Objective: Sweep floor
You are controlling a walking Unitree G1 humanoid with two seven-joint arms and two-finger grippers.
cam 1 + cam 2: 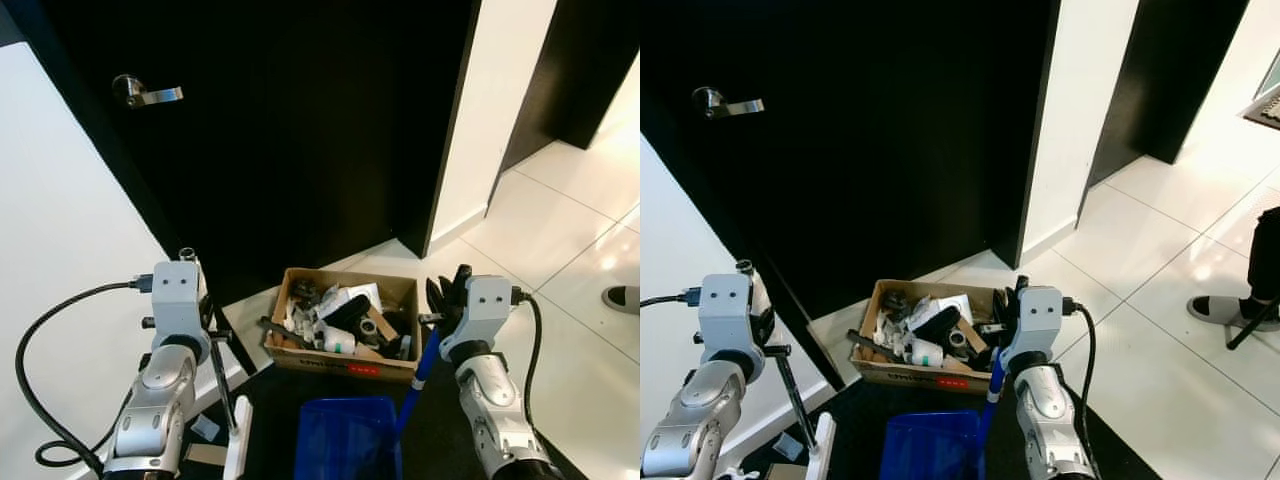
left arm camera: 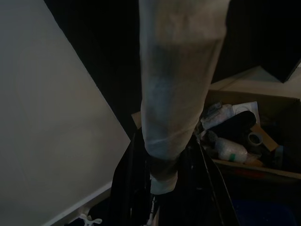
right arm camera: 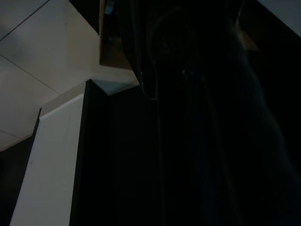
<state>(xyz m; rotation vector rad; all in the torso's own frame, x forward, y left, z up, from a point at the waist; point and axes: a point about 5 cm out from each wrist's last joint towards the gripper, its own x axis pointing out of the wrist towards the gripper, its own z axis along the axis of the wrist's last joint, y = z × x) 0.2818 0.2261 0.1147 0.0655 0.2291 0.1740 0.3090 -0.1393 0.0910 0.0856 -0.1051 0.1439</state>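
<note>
A cardboard box (image 1: 340, 355) of clutter sits at lower centre on the floor (image 1: 580, 300), before the door (image 1: 290, 130). A dustpan (image 1: 345, 440) lies below it; a shoe (image 1: 622, 297) at far right.

Door: black door (image 1: 280, 130), far centre, with silver lever handle (image 1: 145, 95) at left.
Walls: white wall (image 1: 60, 230) at left.
Floor: glossy white tiles (image 1: 570, 230) at right, reflecting light.

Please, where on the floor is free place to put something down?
The bare white tiles right of the cardboard box, up to a person's shoe. Crowded: the box is heaped with junk, with the blue dustpan before it and the black door behind.
</note>
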